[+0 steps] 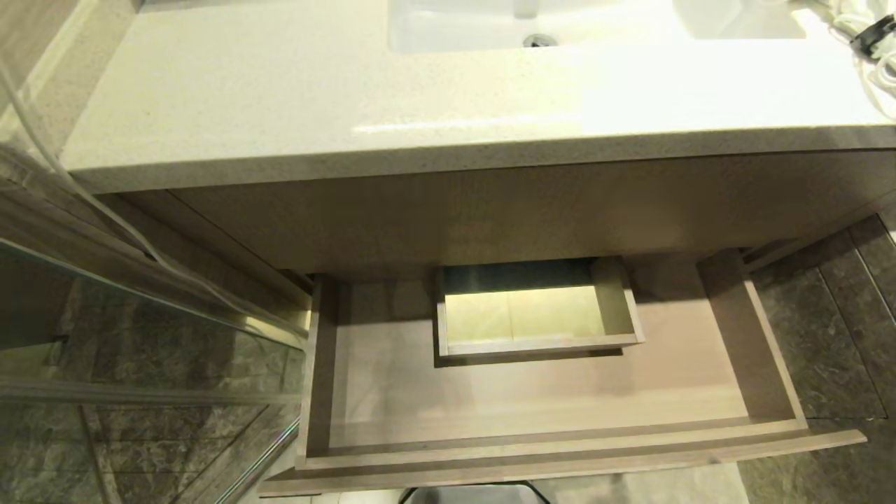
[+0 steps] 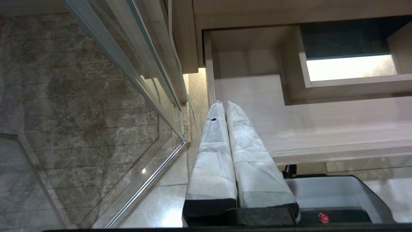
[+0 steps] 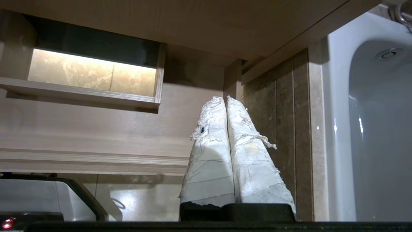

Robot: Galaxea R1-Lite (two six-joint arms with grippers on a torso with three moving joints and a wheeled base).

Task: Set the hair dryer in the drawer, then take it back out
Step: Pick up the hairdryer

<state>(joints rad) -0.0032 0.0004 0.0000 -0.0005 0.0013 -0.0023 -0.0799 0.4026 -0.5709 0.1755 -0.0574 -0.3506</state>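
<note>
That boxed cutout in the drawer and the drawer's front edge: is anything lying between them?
No. In the head view, the drawer floor between the cutout and the front is bare wood.

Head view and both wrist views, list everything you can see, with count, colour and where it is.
drawer: one, light-brown wood grain, pulled open under the countertop, nothing in it
boxed cutout: one, same wood, at the drawer's back middle
countertop: one, pale speckled, above the drawer
sink: one, white, set in the countertop
cord: one bundle, pale, countertop's far right corner
glass panel: one, clear, left of the drawer
bathtub: one, white, right of the vanity
left gripper: shut, white-wrapped, before the drawer
right gripper: shut, white-wrapped, before the drawer
</note>
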